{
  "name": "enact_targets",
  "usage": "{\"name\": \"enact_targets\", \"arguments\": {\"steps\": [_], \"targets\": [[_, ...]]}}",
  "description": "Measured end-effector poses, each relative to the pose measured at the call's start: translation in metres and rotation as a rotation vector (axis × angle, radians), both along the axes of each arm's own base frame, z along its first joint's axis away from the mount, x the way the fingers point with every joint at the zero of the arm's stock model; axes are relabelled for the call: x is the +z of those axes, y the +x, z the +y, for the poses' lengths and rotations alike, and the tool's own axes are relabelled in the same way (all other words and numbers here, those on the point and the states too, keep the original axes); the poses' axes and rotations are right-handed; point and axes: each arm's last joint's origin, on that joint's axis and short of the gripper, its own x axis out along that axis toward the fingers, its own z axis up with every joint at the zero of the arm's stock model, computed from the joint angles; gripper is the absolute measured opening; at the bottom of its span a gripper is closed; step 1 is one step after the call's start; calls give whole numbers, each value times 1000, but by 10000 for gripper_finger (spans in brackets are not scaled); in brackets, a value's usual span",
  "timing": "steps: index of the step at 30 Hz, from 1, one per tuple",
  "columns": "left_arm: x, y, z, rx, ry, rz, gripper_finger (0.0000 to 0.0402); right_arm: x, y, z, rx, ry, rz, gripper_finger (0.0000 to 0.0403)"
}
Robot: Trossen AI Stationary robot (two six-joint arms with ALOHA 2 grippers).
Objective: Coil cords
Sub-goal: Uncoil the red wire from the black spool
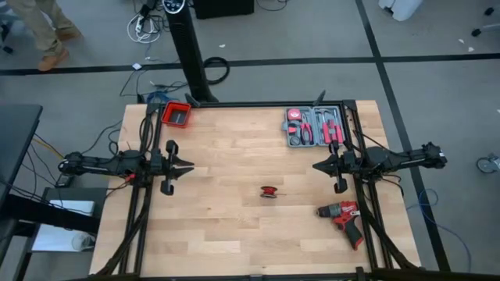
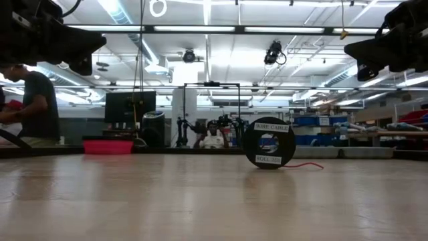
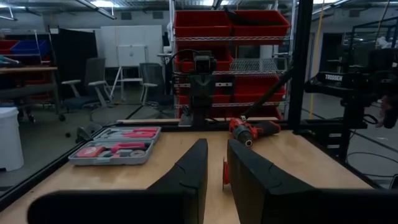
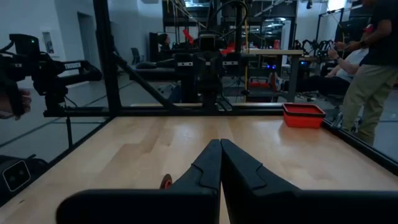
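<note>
The wound cords [image 1: 269,192] are seen lying mid-tabletop [image 1: 234,234], untouched, between the left claw [image 1: 187,166], held narrowly parted and empty, and the right claw [image 1: 317,165], pressed closed and empty.

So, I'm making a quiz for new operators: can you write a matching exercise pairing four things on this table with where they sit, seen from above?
Things:
1. wire spool
2. red drill
3. red bin
4. tool kit tray

Places:
A. far left corner of the table
B. near right part, below the right arm
C. around the table's middle, between the arms
D. far right part, beside the right arm

Pairs: 1-C, 2-B, 3-A, 4-D
</note>
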Motion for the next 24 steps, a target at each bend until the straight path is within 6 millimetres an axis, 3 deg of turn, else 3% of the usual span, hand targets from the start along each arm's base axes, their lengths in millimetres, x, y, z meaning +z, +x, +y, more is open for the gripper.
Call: {"name": "enact_targets", "arguments": {"steps": [14,20,24], "targets": [[9,-2,0,3,1,-96,64,9,-1,-2,-63,27,-90,8],[15,-3,0,-20,-109,-161,65,18,-3,-4,-80,228,-198,4],[16,-4,0,-26,-131,-172,64,17,0,-4,-87,232,-166,3]]}}
